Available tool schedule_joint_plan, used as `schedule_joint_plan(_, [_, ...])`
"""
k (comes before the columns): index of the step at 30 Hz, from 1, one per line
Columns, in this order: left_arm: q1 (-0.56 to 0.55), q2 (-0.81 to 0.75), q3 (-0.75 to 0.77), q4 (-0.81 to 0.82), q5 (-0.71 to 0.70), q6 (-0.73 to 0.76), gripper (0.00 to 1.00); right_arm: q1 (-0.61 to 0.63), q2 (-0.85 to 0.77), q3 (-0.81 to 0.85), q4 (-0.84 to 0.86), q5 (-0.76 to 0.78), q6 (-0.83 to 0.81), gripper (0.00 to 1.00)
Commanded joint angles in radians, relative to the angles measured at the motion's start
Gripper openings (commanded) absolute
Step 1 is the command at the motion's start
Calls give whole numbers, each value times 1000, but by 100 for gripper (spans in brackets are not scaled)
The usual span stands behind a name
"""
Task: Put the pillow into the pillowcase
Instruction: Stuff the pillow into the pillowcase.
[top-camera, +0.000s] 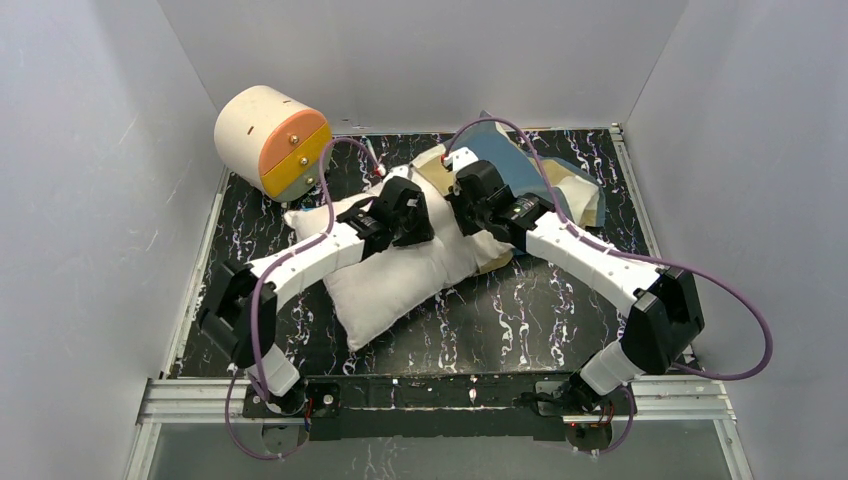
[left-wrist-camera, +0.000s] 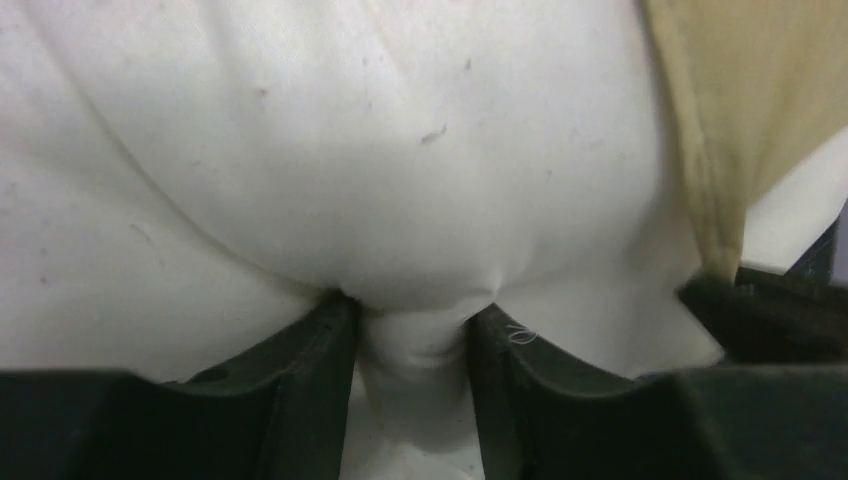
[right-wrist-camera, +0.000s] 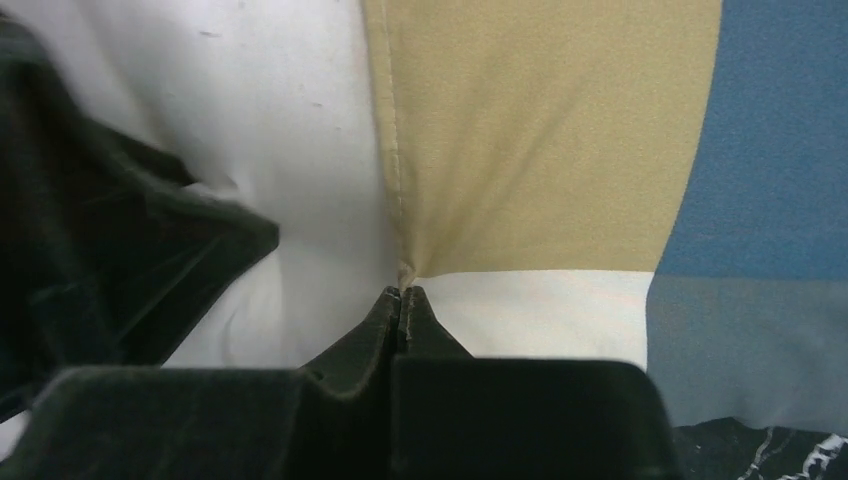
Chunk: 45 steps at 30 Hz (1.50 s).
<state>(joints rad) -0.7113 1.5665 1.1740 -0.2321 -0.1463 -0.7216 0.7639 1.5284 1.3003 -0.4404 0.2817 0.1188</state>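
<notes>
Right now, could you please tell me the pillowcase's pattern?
The pillowcase has tan, cream and blue blocks, clearest in the right wrist view.

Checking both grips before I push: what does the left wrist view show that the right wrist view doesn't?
Only left wrist: the left gripper pinching a fold of the plump white stuffed pillow. Only right wrist: the right gripper shut on the hem of the thin blue, tan and cream block-patterned pillowcase, plus a corner of black marbled table. Both: white pillow meeting the pillowcase's tan edge.
</notes>
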Motion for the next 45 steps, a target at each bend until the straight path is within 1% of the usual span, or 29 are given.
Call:
schedule_joint_plan(1, [1, 72, 54, 68, 3, -15, 18, 6, -56, 55, 59, -201, 52, 1])
schedule_joint_plan(2, [0, 64, 60, 80, 9, -29, 1, 6, -61, 63, 70, -230, 65, 1])
schedule_joint_plan(7, [0, -76, 42, 199, 3, -169, 0, 6, -88, 90, 176, -460, 140, 1])
schedule_joint_plan(10, [0, -130, 78, 217, -21, -222, 0, 6, -100, 125, 243, -569, 201, 1])
schedule_joint_plan(13, [1, -143, 100, 217, -44, -253, 0, 7, -114, 141, 307, -632, 282, 1])
schedule_joint_plan(16, [0, -139, 72, 211, -81, -270, 0, 7, -132, 103, 320, -643, 346, 1])
schedule_joint_plan(18, [0, -138, 24, 212, -102, -274, 0, 7, -158, 46, 296, -600, 358, 1])
schedule_joint_plan(20, [1, -143, -23, 213, -106, -280, 0, 7, -195, -17, 257, -484, 356, 1])
schedule_joint_plan(23, [0, -160, -79, 215, -106, -269, 0, 5, -235, -52, 143, -304, 329, 1])
schedule_joint_plan(24, [0, -164, -87, 207, -103, -259, 0, 5, -246, -55, 116, -238, 324, 4])
schedule_joint_plan(25, [0, -166, -86, 194, -97, -243, 0, 5, -256, -56, 94, -199, 316, 9])
schedule_joint_plan(26, [1, -165, -80, 174, -88, -225, 4, 5, -264, -58, 71, -175, 310, 15])
schedule_joint_plan(27, [1, -163, -70, 150, -78, -206, 9, 5, -271, -58, 49, -159, 308, 19])
schedule_joint_plan(30, [1, -176, -54, 82, -41, -141, 33, 5, -285, -56, -42, -127, 329, 27])
schedule_joint_plan(31, [0, -183, -57, 60, -29, -122, 41, 5, -289, -55, -77, -123, 349, 30])
schedule_joint_plan(32, [0, -200, -64, 24, -19, -93, 47, 5, -294, -53, -111, -113, 375, 31])
schedule_joint_plan(34, [0, -226, -69, -40, -11, -44, 57, 6, -302, -52, -190, -90, 439, 33])
schedule_joint_plan(37, [1, -266, -80, -114, 1, 9, 64, 9, -317, -77, -266, -77, 532, 35])
schedule_joint_plan(40, [-1, -285, -100, -129, 35, 20, 70, 28, -333, -129, -252, -91, 598, 36])
schedule_joint_plan(45, [-2, -219, -110, -132, 90, 46, 74, 82, -308, -137, -225, -81, 661, 41])
